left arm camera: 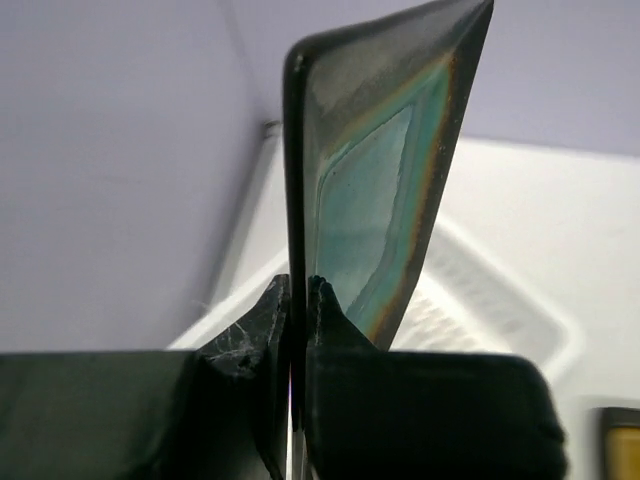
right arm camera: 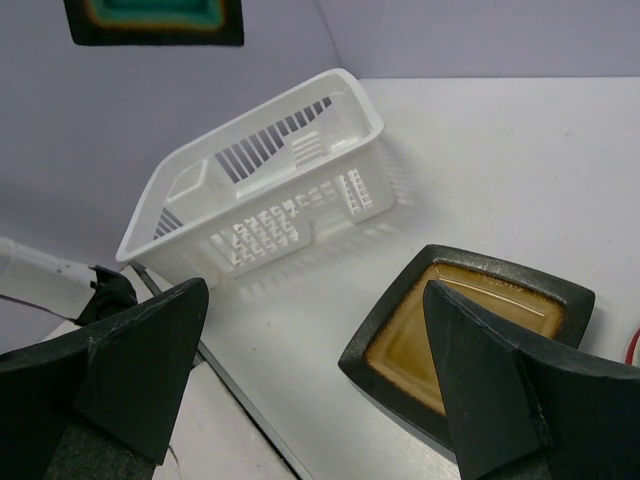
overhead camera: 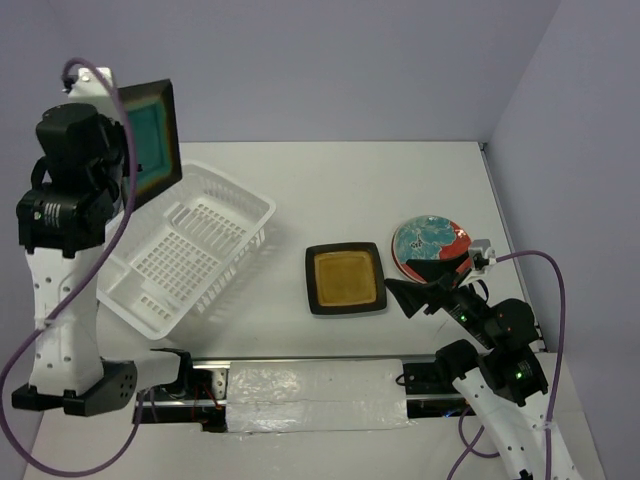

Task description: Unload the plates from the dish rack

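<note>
Top: teal plate (overhead camera: 150, 135) hangs high, on edge, over the far-left corner of the dish rack (overhead camera: 190, 250). Mustard plate (overhead camera: 346, 279) and red plate (overhead camera: 425, 243) lie flat on the table (overhead camera: 340, 190), with the right gripper (overhead camera: 432, 283) just beside both.
Left wrist: left gripper (left arm camera: 297, 300) is clamped on the teal plate's edge only. We'd expect it to pivot or slip on a fast swing.
Right wrist: jaws wide apart and empty over the mustard plate, crowding our set-down spot.

Light was bright, soft and even, seemingly from overhead; the rack (overhead camera: 195, 250) threw only a faint shadow on the white surface (overhead camera: 400, 190); in the left wrist view the background was blurred, the teal plate (left arm camera: 370, 200) slightly soft with a dull sheen.
</note>
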Controlling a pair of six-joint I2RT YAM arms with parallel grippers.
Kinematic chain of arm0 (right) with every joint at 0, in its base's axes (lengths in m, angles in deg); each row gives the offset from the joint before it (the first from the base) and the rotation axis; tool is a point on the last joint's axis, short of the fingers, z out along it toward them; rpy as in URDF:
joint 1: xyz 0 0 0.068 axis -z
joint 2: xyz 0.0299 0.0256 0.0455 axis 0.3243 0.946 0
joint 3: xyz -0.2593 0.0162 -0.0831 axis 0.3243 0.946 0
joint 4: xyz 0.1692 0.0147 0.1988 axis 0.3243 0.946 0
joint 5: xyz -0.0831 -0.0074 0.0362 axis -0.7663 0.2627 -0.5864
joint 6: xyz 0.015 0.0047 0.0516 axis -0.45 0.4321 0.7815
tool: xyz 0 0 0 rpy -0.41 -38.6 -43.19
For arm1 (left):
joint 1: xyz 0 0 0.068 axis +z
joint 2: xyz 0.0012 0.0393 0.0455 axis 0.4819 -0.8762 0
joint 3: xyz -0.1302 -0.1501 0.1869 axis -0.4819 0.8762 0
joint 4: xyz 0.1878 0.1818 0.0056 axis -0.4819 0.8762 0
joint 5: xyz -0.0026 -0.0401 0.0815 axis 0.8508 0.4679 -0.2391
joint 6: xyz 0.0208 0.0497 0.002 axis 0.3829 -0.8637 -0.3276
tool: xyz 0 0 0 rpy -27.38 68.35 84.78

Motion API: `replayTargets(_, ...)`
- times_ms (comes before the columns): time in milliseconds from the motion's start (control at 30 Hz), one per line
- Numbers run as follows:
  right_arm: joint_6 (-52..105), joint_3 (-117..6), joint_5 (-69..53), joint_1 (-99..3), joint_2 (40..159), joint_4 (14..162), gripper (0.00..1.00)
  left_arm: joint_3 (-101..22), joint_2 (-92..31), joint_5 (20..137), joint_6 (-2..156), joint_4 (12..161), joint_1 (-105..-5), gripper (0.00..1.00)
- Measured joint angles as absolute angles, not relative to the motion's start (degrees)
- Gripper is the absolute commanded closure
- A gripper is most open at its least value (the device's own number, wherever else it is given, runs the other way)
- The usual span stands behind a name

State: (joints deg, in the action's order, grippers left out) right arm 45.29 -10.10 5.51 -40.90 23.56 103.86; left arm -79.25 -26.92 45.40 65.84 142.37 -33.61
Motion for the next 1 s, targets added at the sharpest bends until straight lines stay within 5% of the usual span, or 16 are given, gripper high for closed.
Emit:
replayTargets(200,45.7,-10.1,3.3,-40.9,23.9,104.0,0.05,-68.6,-22.6,60.5,83.7,126.7,-36.1,1.0)
replayTargets(633,48.5,-10.1,-10.4,-40.9,23.4,107.9,0.05,-41.8,-38.8,67.1,99.8,99.9,-73.7,1.0)
replayTargets(1000,48.6,-11.0,-13.5,-40.9,20.3,109.0,0.05,-24.9,-38.6,56.1,108.0,88.9,-73.8,1.0)
